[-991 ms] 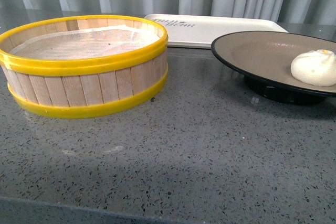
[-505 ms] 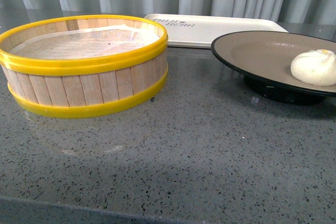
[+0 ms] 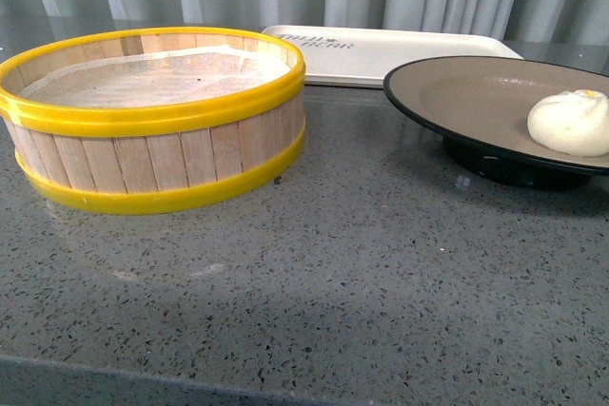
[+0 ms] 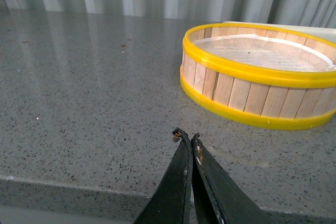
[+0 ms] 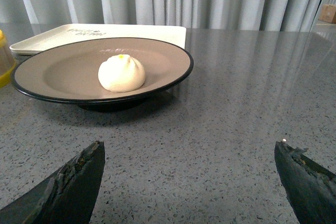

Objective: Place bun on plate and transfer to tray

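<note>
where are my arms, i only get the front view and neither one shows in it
Observer: The right gripper is just above the counter, jaws wide open, facing the plate that holds the bun.
Operator: and the left one
Observer: The left gripper has its jaws shut and empty. It is near the counter's front edge, with the steamer basket ahead of it.
Operator: plate is cut off on my side, is the bun centred
Observer: Roughly centred. The right wrist view shows the whole plate, with nothing else on it.
</note>
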